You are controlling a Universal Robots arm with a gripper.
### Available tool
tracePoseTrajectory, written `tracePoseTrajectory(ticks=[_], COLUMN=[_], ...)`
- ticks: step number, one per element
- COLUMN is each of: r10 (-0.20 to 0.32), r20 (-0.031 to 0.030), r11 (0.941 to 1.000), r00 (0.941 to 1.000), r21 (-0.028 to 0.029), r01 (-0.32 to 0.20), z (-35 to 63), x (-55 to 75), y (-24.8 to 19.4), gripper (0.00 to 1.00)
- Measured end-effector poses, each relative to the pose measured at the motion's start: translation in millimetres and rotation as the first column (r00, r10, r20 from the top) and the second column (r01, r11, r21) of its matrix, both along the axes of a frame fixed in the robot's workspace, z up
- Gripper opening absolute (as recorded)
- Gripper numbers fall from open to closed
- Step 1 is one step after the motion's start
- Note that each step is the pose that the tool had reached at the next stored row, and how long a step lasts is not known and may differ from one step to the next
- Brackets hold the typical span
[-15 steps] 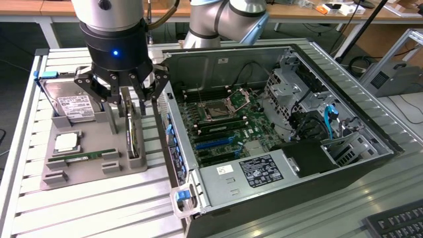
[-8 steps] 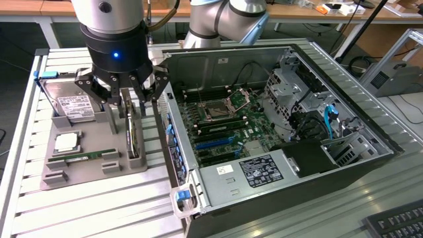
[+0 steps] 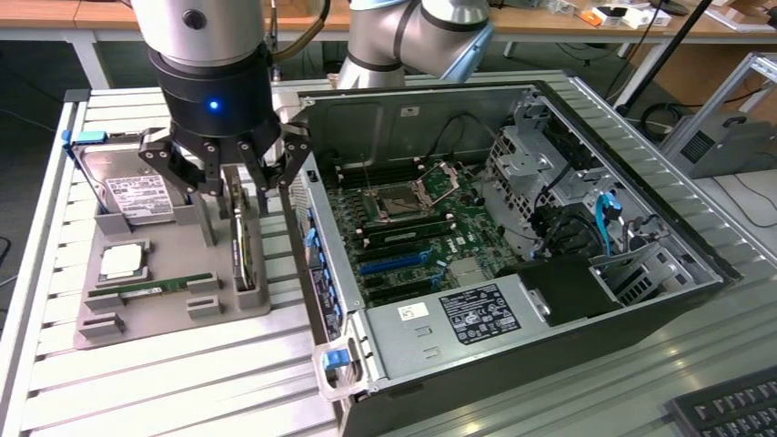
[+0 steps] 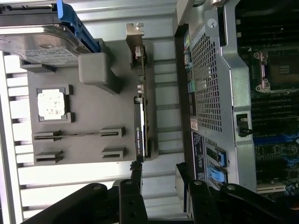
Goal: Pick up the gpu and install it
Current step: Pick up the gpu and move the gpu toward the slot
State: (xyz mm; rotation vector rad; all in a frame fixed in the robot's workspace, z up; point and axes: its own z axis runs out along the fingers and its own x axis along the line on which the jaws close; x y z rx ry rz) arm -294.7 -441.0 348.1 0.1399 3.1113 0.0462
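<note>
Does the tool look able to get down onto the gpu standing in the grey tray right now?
Probably yes. The tool hangs open just above the gpu, whose top edge is uncovered. The hard drive and the computer case flank it, seemingly leaving room on both sides.

gpu (image 3: 247, 248) edge-on in the tray (image 3: 182, 248) (just beside the case (image 3: 607, 341))
</note>
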Motion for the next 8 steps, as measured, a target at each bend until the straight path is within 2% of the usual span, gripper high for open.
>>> tracePoseTrajectory(ticks=[8], r10=[0.0], r20=[0.0001], r11=[1.0], r00=[1.0], r21=[-0.0001], r01=[0.0], z=[-4.0], x=[0.0], y=[0.0], gripper=[0.42])
